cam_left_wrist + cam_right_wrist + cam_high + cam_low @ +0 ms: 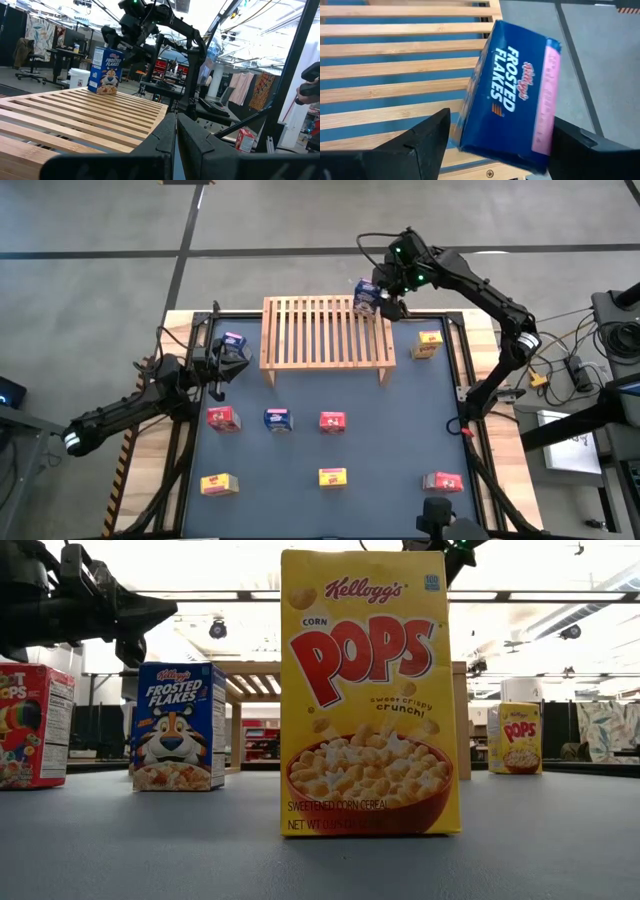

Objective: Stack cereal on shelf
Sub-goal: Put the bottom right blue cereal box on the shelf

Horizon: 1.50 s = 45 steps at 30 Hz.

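Right hand (495,145) stands wide, fingers clear either side of the blue cereal box (512,95), which stands on the shelf (320,340) for release; left hand (175,150) waits closed

the wooden shelf (327,332) stands at the far middle of the dark counter (380,440). a blue cereal box (366,297) sits at the shelf's far right corner, with the right gripper (385,298) just beside it; whether they touch cannot be told. the left gripper (236,358) hangs left of the shelf, near another blue box (233,340). a yellow box (428,344) lies right of the shelf. in front stand a red box (222,418), a third blue box (278,420) and a second red box (332,421). nearer still are two yellow boxes (219,484) (332,476) and a third red box (442,482).
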{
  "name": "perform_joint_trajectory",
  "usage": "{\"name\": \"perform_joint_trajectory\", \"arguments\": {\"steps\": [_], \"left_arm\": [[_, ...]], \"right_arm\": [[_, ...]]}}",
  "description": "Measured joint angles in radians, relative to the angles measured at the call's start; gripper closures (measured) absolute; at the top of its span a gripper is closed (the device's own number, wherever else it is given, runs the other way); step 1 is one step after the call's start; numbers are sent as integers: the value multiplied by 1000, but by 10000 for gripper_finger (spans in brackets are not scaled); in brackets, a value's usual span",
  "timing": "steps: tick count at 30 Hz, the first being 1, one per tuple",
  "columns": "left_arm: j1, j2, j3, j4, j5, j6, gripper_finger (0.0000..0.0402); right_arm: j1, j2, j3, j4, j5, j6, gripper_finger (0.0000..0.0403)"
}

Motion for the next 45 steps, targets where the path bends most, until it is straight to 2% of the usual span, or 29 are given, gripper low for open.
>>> {"name": "perform_joint_trajectory", "arguments": {"steps": [13, 19, 26, 31, 36, 45], "left_arm": [[0, 0, 0, 0, 0, 0, 402], [0, 0, 0, 0, 0, 0, 402], [0, 0, 0, 0, 0, 0, 402], [0, 0, 0, 0, 0, 0, 402], [0, 0, 0, 0, 0, 0, 402], [0, 0, 0, 0, 0, 0, 402]], "right_arm": [[0, -71, 0, -17, 30, 21, 136], [-1, -77, -2, -27, 71, 131, 137], [0, -109, -60, 3, 70, 131, 131], [-7, -178, -129, 59, 70, 136, 133], [-12, -297, -269, 229, 39, 176, 133], [-12, -493, -673, 747, 15, 260, 140]]}}
